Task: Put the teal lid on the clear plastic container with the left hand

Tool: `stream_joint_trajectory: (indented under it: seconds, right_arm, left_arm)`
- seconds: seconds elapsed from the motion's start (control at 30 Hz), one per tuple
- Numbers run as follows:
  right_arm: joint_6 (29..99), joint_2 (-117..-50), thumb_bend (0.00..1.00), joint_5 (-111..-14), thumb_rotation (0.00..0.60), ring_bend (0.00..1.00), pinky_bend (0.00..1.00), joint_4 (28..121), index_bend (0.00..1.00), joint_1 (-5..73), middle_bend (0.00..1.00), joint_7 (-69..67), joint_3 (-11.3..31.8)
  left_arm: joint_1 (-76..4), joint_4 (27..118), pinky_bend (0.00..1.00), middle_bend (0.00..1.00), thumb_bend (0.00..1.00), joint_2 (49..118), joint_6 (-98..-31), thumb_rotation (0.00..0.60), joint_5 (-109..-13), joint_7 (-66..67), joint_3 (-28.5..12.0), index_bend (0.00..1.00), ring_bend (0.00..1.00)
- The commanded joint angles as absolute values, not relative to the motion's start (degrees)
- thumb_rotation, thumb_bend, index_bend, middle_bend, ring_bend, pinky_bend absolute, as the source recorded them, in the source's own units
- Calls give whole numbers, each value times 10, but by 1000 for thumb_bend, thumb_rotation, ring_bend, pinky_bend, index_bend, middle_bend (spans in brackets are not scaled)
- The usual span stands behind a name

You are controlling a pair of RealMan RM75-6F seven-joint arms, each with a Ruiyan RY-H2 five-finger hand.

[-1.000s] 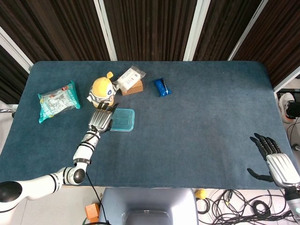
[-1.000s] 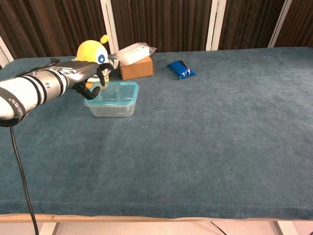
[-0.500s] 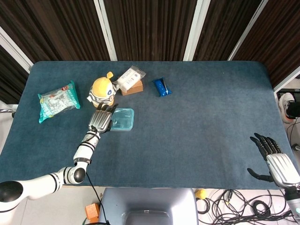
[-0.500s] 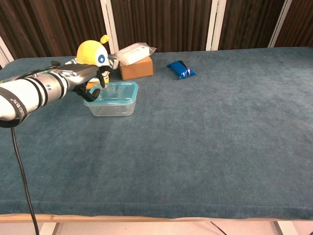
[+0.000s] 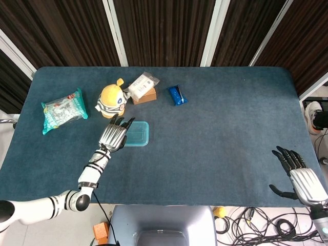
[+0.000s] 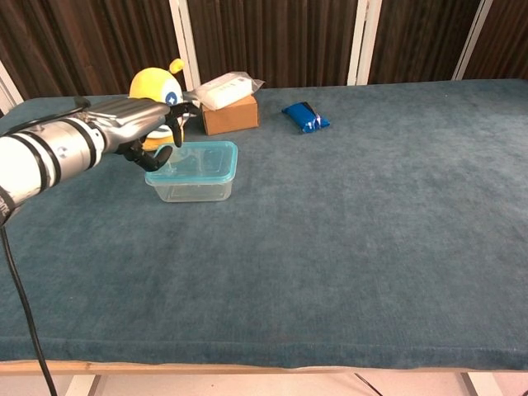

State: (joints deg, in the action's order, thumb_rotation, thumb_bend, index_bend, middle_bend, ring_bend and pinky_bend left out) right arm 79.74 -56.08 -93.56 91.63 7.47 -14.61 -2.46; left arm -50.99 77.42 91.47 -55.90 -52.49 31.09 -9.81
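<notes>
One clear plastic container point(image 5: 137, 134) with the teal lid point(image 6: 195, 159) on it lies long axis across the table point(image 5: 220, 128), left of centre, shifted slightly nearer, the left hand point(image 5: 113, 135) now spread-fingered over its left end.

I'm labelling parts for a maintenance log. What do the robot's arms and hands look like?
The left arm is white with black bands at the joints, and a thin black cable hangs along it. Each robot hand, left and right, has a ribbed silver-grey back and black fingers. Only the right robot hand shows; its arm is out of frame.
</notes>
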Motion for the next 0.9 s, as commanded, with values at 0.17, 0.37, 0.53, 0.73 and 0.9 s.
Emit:
stream_joint_trajectory:
  seconds: [0.17, 0.37, 0.53, 0.73, 0.9]
  right_arm:
    - [798, -560, 154, -937, 600, 0, 0, 917, 0, 75, 0, -146, -26]
    - [796, -561, 156, -937, 600, 0, 0, 920, 0, 75, 0, -141, -26]
    - [795, -561, 154, -934, 600, 0, 0, 919, 0, 75, 0, -142, -25]
    - [795, -561, 156, -936, 600, 0, 0, 921, 0, 76, 0, -140, -26]
    - [797, -561, 155, -935, 600, 0, 0, 920, 0, 75, 0, -141, -26]
  left_arm:
    - [-493, 808, 0, 316, 619, 900, -580, 600, -529, 337, -82, 0, 114]
    - [-487, 828, 0, 317, 618, 897, -586, 600, -522, 359, -74, 0, 117]
    - [-482, 840, 0, 324, 618, 898, -592, 600, -526, 368, -68, 0, 122]
    - [-480, 841, 0, 325, 618, 903, -592, 600, -528, 374, -65, 0, 124]
    - [-479, 838, 0, 330, 618, 905, -586, 600, -526, 378, -62, 0, 128]
